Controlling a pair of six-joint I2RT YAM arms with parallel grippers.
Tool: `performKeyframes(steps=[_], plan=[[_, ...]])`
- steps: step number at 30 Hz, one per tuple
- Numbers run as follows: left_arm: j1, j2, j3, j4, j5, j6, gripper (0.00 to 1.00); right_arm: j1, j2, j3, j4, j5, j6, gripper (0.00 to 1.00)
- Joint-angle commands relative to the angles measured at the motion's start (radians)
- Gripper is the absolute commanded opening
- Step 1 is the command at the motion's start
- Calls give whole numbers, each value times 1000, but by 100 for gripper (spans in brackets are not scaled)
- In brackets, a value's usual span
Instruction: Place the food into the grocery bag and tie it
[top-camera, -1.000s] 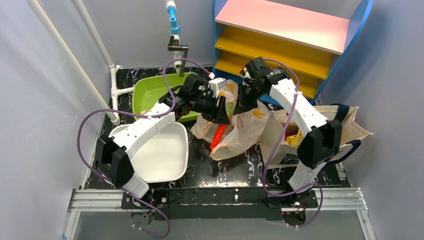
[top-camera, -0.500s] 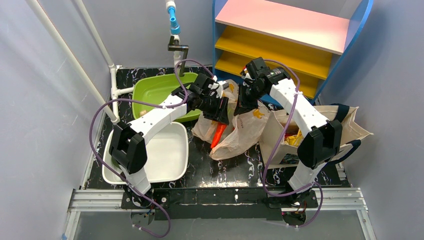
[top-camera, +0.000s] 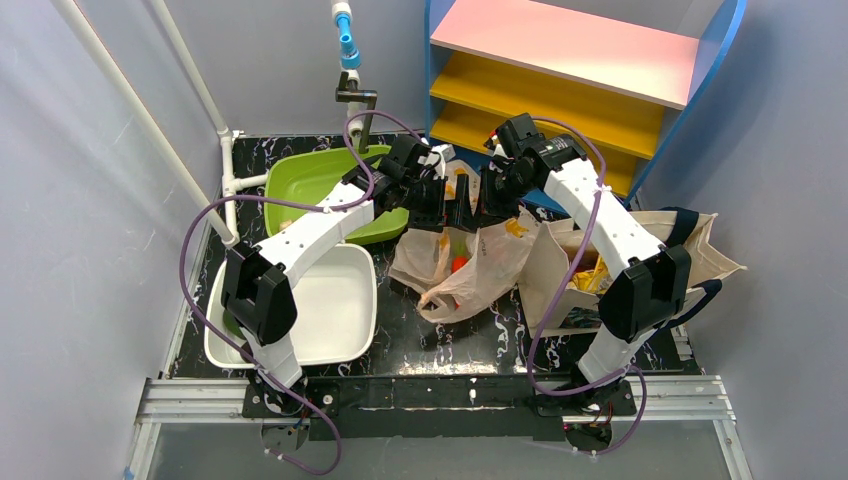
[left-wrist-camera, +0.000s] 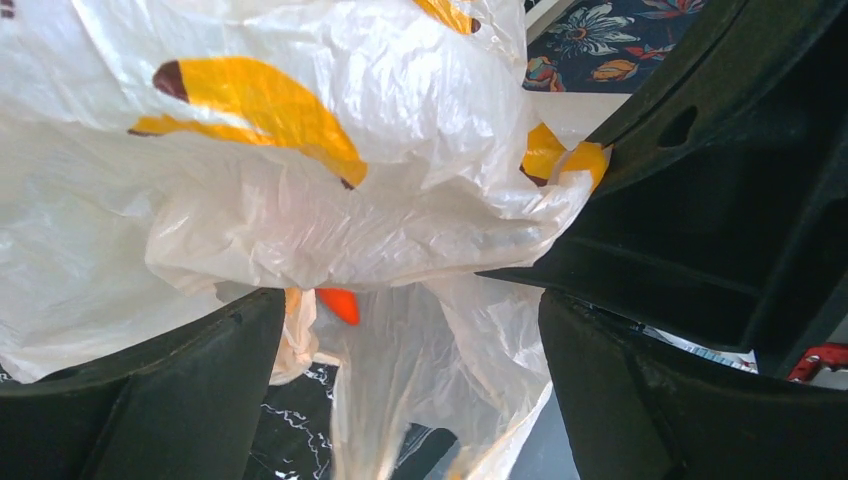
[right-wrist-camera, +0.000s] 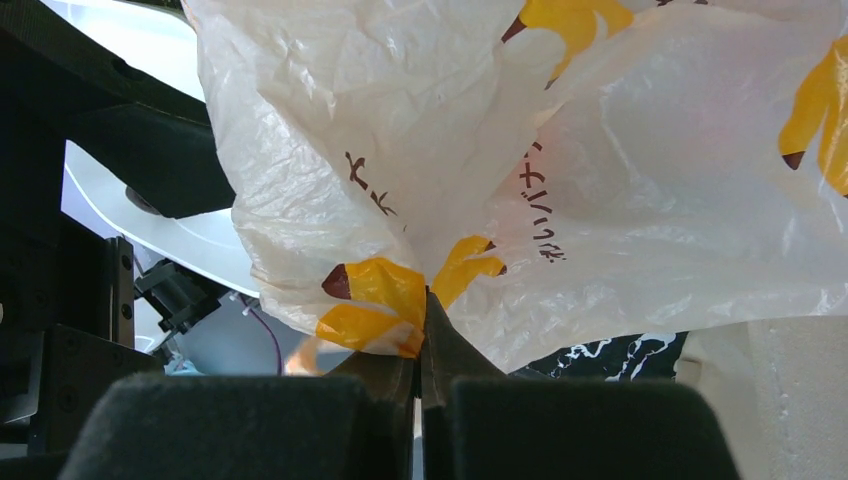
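Right, the left gripper (left-wrist-camera: 410, 300) hangs with its fingers wide apart at the mouth of the thin, crinkly, translucent beige plastic grocery bag (top-camera: 470, 265) printed with yellow banana marks. Film drapes between the fingers but nothing is pinched. The right gripper (right-wrist-camera: 422, 345) is clamped on a bunched fold of the bag's rim and holds that side up. The grocery bag sits on the black marbled table (top-camera: 450, 340), between the green plastic tub (top-camera: 305, 180) and the cream canvas tote with navy handles (top-camera: 690, 250). The long orange-red vegetable (top-camera: 458, 265) lies down inside the bag, showing through the opening.

Risks:
- Only one side of the rim is held, so the free side could sag shut and block the next item.
- The film is thin and slippery. A hard pull by the right gripper could slip off the fold or tear it.
- The open left fingers are tangled in loose film, so backing out could drag the bag along or tip it.
- The two grippers are close together and could collide.

Hard to make out:
- None of the other food can be identified in any view. I cannot tell if any of it is in the bag.
- The loop handles cannot be picked out of the crumple.
- The left wrist view is about half film, with only an orange tip peeking out.
- The left arm covers part of the green plastic tub.
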Motion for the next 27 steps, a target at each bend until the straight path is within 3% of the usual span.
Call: performKeyframes(steps=[1, 7, 13, 18, 27], plan=[[13, -53, 16, 11, 12, -30, 98, 9, -15, 9, -1, -25, 9, 1], [28, -138, 38, -127, -147, 30, 98, 9, -11, 20, -1, -25, 5, 1], [29, -304, -3, -259, -567, 7, 98, 9, 1, 17, 4, -39, 8, 1], [50, -464, -131, -318, -704, 35, 98, 9, 6, 16, 10, -48, 7, 1], [165, -561, -183, -668, -924, -87, 98, 9, 12, 3, 17, -69, 4, 1]])
